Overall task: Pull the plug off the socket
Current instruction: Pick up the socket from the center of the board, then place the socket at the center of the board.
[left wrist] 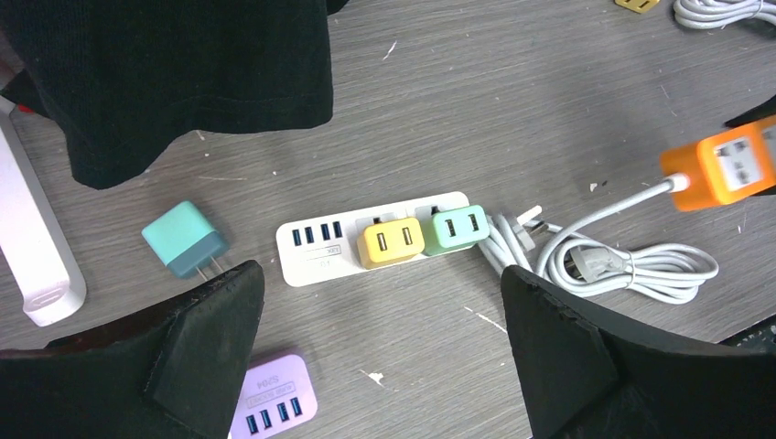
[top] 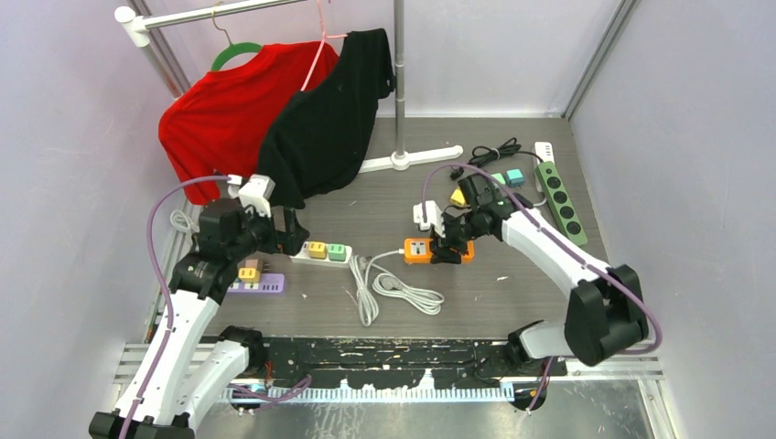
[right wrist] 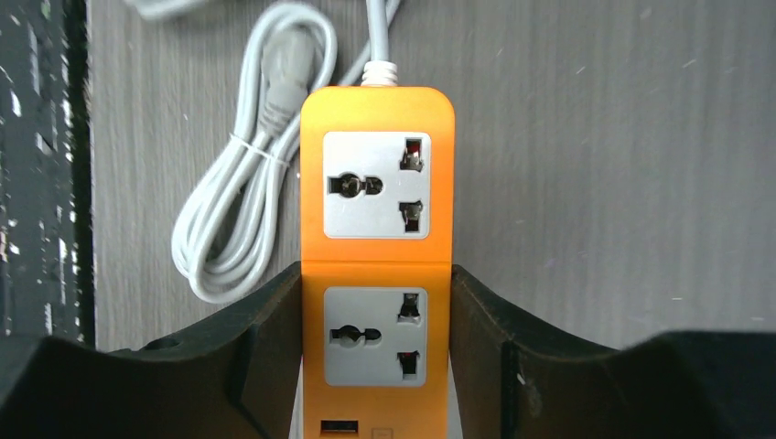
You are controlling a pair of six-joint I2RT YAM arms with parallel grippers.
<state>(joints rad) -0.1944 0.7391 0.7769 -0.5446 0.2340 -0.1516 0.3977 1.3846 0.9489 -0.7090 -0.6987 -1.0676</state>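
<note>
**Item 1:** orange power strip [right wrist: 377,119]. It is glossy moulded plastic with rounded corners, carrying two grey square faceplates with universal sockets. It is held up above the grey wood-grain table [right wrist: 595,183], right of centre, and its white cord is running into a tied coil [right wrist: 229,210]. The right gripper [right wrist: 375,283] is pinching it across its width, with both matte black fingers pressing flat against the orange sides.

**Item 2:** white power strip [left wrist: 320,262]. It is smooth and rounded, showing four blue USB ports at one end. A yellow plug [left wrist: 391,240] and a mint-green plug [left wrist: 455,227], both boxy with softened edges, are sitting side by side in its sockets. It is lying left of centre, below the left gripper [left wrist: 380,279], whose fingers are standing spread wide and holding nothing.

**Item 3:** teal cube charger [left wrist: 183,240], prongs showing. It is lying loose just beside the white strip's USB end.
</note>
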